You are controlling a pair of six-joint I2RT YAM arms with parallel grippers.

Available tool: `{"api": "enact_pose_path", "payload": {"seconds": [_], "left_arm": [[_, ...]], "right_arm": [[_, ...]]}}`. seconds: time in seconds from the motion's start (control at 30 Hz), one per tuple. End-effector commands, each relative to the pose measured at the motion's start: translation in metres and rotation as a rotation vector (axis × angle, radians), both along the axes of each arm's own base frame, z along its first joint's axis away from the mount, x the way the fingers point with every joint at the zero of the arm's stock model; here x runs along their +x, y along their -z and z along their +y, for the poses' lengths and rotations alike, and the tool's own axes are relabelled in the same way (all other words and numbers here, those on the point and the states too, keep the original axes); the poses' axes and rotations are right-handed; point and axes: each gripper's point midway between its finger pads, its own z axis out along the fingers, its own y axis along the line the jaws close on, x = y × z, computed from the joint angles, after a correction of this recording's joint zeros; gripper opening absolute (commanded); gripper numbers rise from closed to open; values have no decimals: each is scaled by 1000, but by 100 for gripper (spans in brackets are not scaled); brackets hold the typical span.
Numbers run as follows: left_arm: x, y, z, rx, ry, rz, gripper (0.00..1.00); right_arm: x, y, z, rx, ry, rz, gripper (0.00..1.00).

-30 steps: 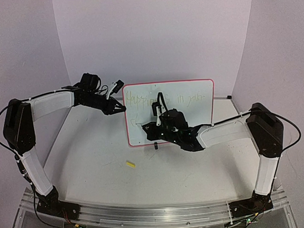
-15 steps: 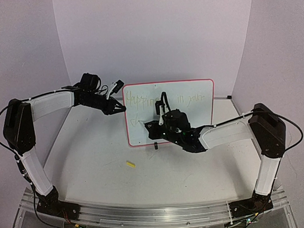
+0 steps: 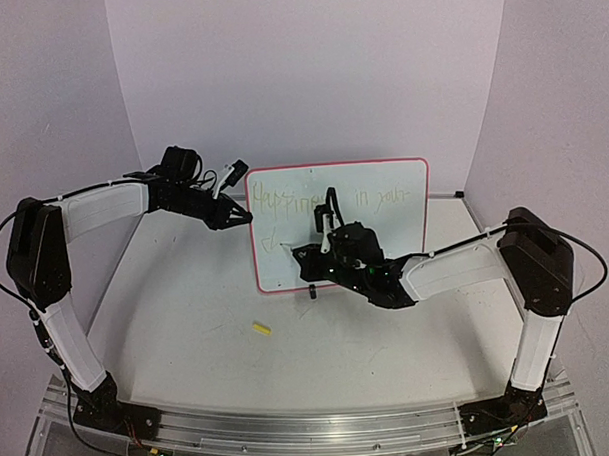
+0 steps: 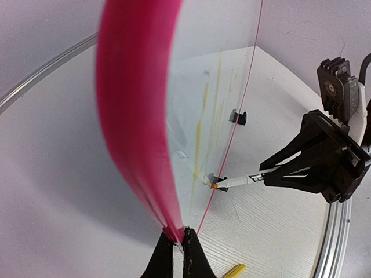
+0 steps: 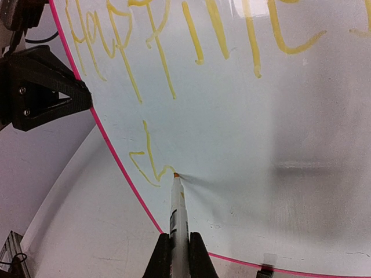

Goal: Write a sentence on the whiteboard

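The whiteboard (image 3: 383, 180), white with a red-pink border, stands upright at the back middle of the table. My left gripper (image 3: 247, 216) is shut on its left edge (image 4: 142, 133). My right gripper (image 3: 304, 260) is shut on a white marker (image 5: 177, 208), whose orange tip touches the board's lower left. The sentence (image 5: 168, 40) is in yellow: "Happine..." on the top line, "in your" (image 3: 381, 198) further right, and a short stroke (image 5: 148, 159) begun on the second line. The right arm hides the middle of the top line in the top view.
A yellow marker cap (image 3: 260, 330) lies on the white table in front of the board's left corner; it also shows in the left wrist view (image 4: 233, 270). A black clip foot (image 3: 313, 291) stands under the board. Purple walls enclose the table.
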Motion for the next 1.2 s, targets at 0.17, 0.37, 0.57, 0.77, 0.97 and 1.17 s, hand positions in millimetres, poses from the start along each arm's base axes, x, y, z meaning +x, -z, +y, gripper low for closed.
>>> {"api": "enact_pose_path", "payload": {"seconds": [0.17,0.37,0.57,0.77,0.97,1.17], "left_arm": [[-6,-21,-6,-20,38,-66,0],[-6,-21,-7,-21,39,-68,0],[-6,-21,-7,-22,39,-67,0],[-6,-20,-7,-22,40,-64,0],[-6,-21,-6,-22,39,-65,0],[-7,-22,-6,-22,39,-69,0]], "right_arm": [[7,17,-12,-33,56,29,0],[5,23,-11,-38,48,45,0],[3,28,-11,-42,41,57,0],[1,15,-6,-31,4,35,0],[-10,-26,-2,19,-71,-20,0],[-20,-57,-12,68,-102,-50,0]]}}
